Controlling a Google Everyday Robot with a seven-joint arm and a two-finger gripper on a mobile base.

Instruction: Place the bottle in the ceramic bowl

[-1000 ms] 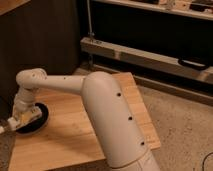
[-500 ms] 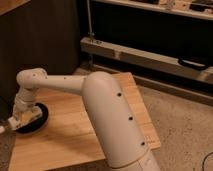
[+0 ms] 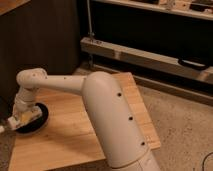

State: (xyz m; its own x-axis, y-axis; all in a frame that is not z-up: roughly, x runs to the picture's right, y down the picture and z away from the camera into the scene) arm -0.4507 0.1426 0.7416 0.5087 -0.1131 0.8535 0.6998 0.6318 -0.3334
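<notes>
Arm [image 3: 65, 82] bent low, gripper [image 3: 22, 116] over ceramic bowl [image 3: 37, 120].

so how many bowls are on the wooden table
1. The ceramic bowl sits at the table's left edge, under the gripper. The arm could hide others.

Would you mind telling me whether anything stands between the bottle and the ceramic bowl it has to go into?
I can't tell. The bottle can't be made out at the gripper or over the ceramic bowl, which sits at the left edge of the wooden table. The bowl's inside is mostly hidden by the arm.
</notes>
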